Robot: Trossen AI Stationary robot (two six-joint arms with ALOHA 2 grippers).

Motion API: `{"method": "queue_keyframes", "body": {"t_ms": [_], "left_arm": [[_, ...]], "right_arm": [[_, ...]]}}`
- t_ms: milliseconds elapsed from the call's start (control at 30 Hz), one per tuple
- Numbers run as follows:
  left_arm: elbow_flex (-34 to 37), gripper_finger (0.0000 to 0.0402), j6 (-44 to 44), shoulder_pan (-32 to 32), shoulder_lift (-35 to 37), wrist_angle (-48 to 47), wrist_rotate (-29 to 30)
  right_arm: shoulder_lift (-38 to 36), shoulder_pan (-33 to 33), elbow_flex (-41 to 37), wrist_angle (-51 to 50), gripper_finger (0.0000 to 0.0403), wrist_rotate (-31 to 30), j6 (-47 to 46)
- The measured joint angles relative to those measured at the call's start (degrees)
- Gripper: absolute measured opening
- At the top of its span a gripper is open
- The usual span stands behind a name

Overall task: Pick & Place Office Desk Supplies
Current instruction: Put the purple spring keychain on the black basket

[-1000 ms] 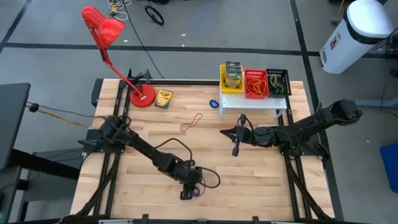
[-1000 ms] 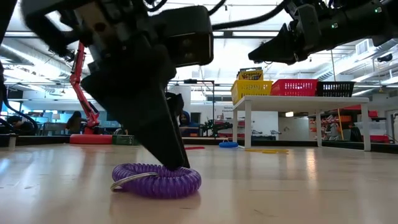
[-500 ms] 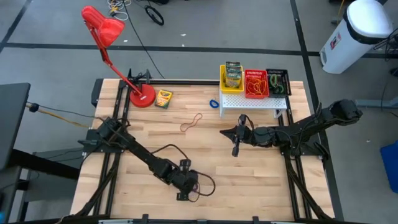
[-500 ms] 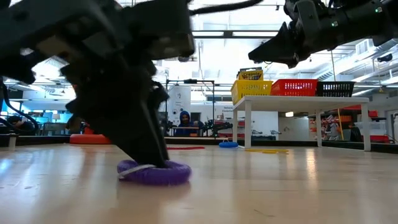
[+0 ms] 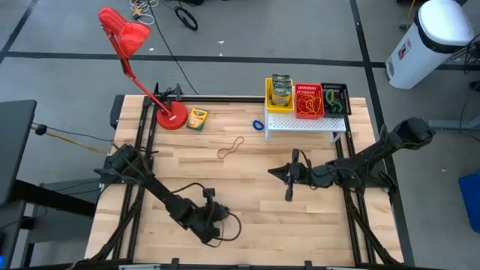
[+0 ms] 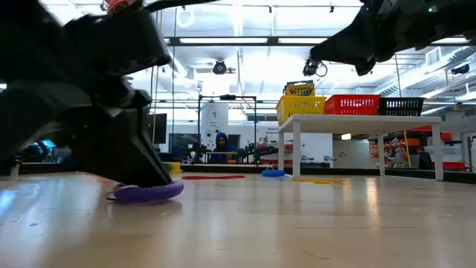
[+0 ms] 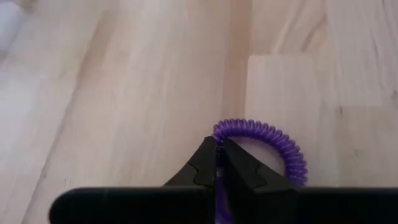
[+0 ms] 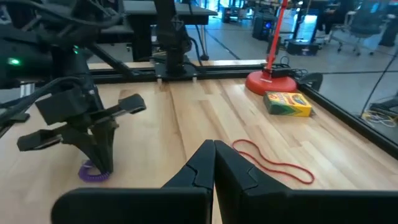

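Left gripper (image 7: 217,163) clamps a purple coil (image 7: 273,142) lying on the table (image 5: 247,195) near its front edge, and should lift straight up before carrying it to the baskets (image 5: 308,100); right gripper (image 5: 289,189), fingers together, hovers mid-table.

At the tabletop's (image 5: 315,225) far edge we see a small raised shelf (image 5: 304,122) carrying three baskets (image 5: 309,100) side by side. Left of it lie a rubber band loop (image 5: 231,148) and, beside the lamp base (image 5: 172,116), a crayon box (image 5: 197,118). Near the front, the left hand (image 5: 212,231) sits pinched on a coiled band (image 7: 264,146). The right hand (image 5: 288,193) hangs mid-table, fingers together.
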State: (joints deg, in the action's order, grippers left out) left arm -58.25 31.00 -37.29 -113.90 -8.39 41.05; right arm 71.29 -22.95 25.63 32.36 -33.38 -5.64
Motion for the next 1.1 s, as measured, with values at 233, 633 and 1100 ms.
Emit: {"method": "queue_keyframes", "body": {"t_ms": [233,633,1100], "left_arm": [[11.0,0.0014,-5.7,-0.6,2.7,25.0,0.7],[30.3,0.0014,-11.0,2.7,7.2,62.9,10.6],[33.4,0.0014,-2.3,19.7,7.2,68.5,8.3]], "right_arm": [[0.0,-3.0,0.0,0.9,0.0009,-4.9,0.1],[0.0,-7.2,0.8,0.9,0.0008,-11.9,-7.8],[22.1,-4.4,2.4,13.2,0.0084,-12.4,-20.7]]}}
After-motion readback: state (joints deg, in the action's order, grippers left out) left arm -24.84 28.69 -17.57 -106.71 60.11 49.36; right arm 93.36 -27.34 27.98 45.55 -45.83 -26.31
